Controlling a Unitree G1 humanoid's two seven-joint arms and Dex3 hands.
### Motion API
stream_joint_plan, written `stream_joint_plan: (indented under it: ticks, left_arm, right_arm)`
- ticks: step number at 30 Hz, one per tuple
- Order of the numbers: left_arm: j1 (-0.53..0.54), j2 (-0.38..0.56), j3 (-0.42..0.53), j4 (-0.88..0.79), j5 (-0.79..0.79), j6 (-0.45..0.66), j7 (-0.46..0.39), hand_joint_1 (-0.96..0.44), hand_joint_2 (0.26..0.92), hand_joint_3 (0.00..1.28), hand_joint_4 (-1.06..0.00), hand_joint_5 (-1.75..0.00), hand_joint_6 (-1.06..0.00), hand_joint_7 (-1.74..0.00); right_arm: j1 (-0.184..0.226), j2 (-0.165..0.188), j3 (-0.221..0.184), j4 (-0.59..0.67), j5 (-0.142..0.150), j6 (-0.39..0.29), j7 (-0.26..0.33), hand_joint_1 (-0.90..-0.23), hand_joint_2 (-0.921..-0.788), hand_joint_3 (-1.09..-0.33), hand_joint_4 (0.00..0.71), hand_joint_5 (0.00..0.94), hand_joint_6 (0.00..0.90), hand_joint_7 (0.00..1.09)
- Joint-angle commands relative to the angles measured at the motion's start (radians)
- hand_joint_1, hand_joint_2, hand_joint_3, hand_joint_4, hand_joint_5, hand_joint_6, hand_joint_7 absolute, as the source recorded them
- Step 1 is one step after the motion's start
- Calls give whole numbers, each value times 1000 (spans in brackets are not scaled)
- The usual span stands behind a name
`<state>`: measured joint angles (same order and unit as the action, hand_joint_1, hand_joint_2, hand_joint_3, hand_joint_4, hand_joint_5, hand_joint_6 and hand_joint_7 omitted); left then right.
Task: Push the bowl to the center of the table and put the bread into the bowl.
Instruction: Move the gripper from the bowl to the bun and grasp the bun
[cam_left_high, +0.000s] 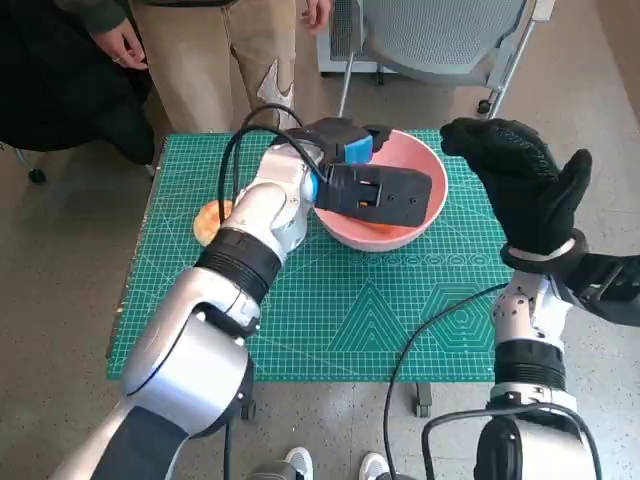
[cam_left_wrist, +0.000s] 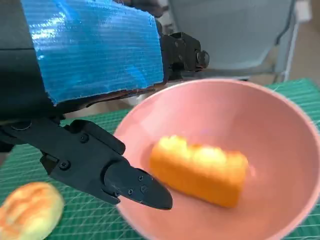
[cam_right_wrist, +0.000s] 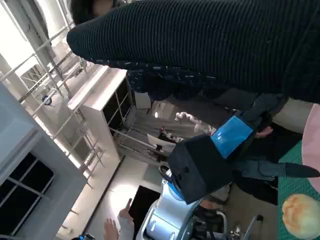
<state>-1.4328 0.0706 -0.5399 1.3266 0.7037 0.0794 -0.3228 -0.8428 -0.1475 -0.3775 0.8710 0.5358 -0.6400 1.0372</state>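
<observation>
An oblong golden-orange piece of bread (cam_left_wrist: 200, 170) is lying flat inside the round pink bowl (cam_left_high: 425, 165) near the far edge of the green gridded tabletop (cam_left_high: 350, 310); its long axis cannot be told apart from the turned wrist view. The blue-taped black left hand (cam_left_high: 365, 185) is hovering over the bowl with fingers apart, holding nothing. The black-gloved right hand (cam_left_high: 525, 185) is hanging raised beside the bowl, spread wide and empty, while a round pale bun (cam_left_wrist: 27, 210) is sitting on the tabletop just outside the bowl.

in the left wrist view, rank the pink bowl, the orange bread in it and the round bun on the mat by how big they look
1. Pink bowl, largest by far.
2. Orange bread inside it.
3. Round bun, smallest as shown, though the picture's edge cuts it off, so its rank against the bread is unsure.
</observation>
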Motion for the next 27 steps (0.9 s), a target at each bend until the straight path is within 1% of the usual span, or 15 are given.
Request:
stream_joint_plan:
  ticks: [1, 5, 10, 15, 19, 23, 27]
  left_arm:
    - [-47, 51, -15, -36, 13, 16, -30, -653, 824, 7, 1, 1, -47, -3]
    - [-54, 91, -20, -78, 17, 24, -56, -661, 826, 6, 1, 1, -49, -4]
    - [-37, 202, 5, -226, 6, 42, -113, -653, 825, 4, 1, 1, -60, -9]
    - [25, 331, 44, -445, 9, 111, -191, -628, 819, 1, 1, 1, -73, -13]
    - [70, 400, 63, -572, 21, 172, -237, -619, 802, 0, 1, 1, -78, -14]
    - [134, 482, 78, -728, 48, 235, -285, -617, 792, 0, 1, 1, -80, -14]
    - [181, 530, 87, -818, 77, 280, -319, -617, 791, 1, 1, 1, -82, -14]
  right_arm:
    - [4, 9, 9, 21, -7, 0, -6, -653, -921, -675, 139, 0, 196, 28]
    - [0, 10, 12, 25, -8, 0, -8, -650, -921, -676, 139, 0, 196, 28]
    - [-8, 17, 18, 34, -12, -4, -13, -655, -921, -676, 138, 0, 195, 28]
    - [-19, 26, 23, 42, -11, -4, -8, -675, -921, -677, 138, 0, 195, 28]
    - [-31, 29, 25, 54, -7, -2, 2, -686, -921, -683, 139, 1, 195, 28]
    - [-48, 30, 24, 79, 0, 3, 19, -678, -921, -683, 138, 0, 192, 27]
    - [-64, 28, 19, 107, 1, 2, 32, -671, -921, -680, 139, 1, 193, 27]
